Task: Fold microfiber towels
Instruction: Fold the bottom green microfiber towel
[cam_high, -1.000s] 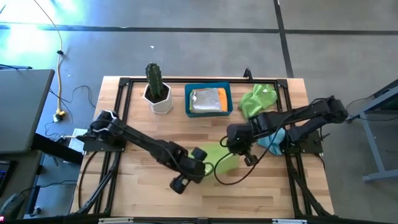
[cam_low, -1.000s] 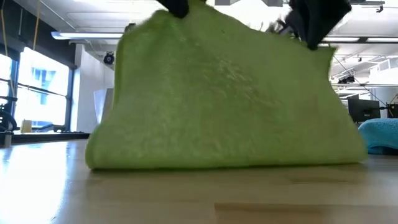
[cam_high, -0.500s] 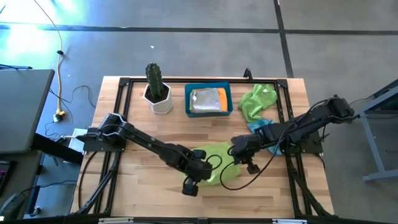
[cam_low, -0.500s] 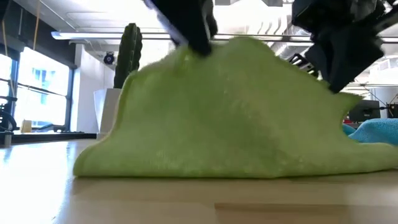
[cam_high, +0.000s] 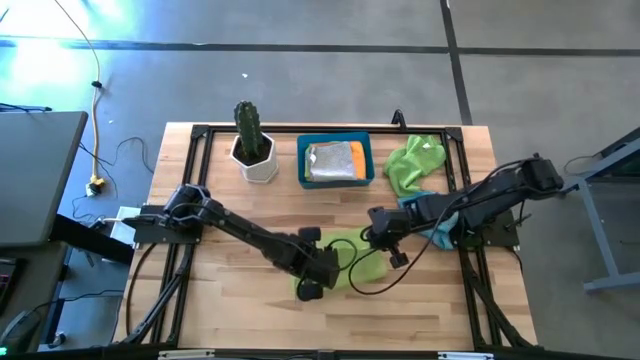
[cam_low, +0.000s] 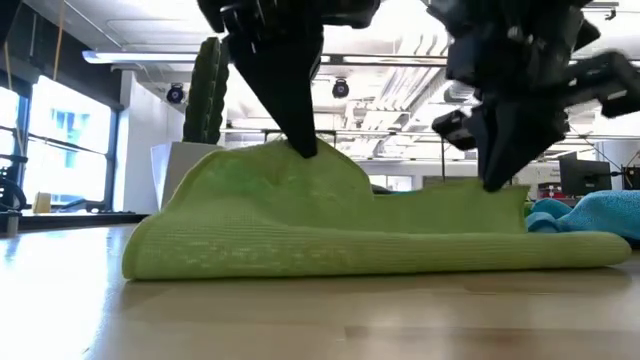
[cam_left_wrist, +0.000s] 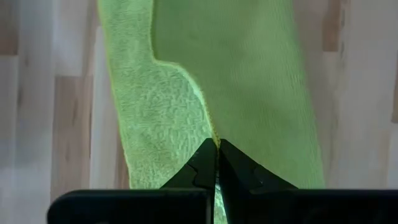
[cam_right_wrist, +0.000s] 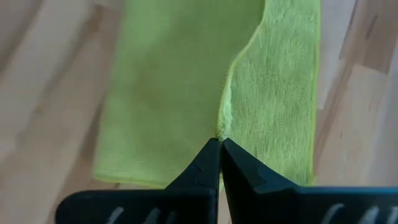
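A lime green towel (cam_high: 352, 264) lies doubled over on the wooden table near its middle front, and it fills the low view (cam_low: 350, 230). My left gripper (cam_high: 324, 258) is shut on the towel's raised upper edge at the towel's left end (cam_left_wrist: 217, 144). My right gripper (cam_high: 380, 232) is shut on the same edge at the right end (cam_right_wrist: 219, 142). A second lime green towel (cam_high: 415, 160) lies crumpled at the far right. A light blue towel (cam_high: 437, 226) lies under my right arm. A grey towel and a yellow one lie folded in the blue bin (cam_high: 335, 160). My left gripper pinches the hemmed edge of the towel's upper layer (cam_left_wrist: 210, 130) between its two fingertips, from above, pointing down. The held spot stands up as a small peak (cam_low: 300, 162), while the layer beneath lies flat on the table. My right gripper pinches the same hemmed edge (cam_right_wrist: 225, 127) between its fingertips, from above, pointing down. The held edge (cam_low: 497, 192) sits just above the lower layer, which rests on the table.
A cactus in a white pot (cam_high: 252, 145) stands at the far left of the table, next to the blue bin. A black frame rail (cam_high: 200, 190) runs around the tabletop. Bare wood (cam_high: 420, 310) shows in front of the towel.
Both grippers have gone down with the towel's upper edge, still shut on it. The towel, which a second ago hung tall from the grippers, has sunk and now lies low on the table, doubled over on itself.
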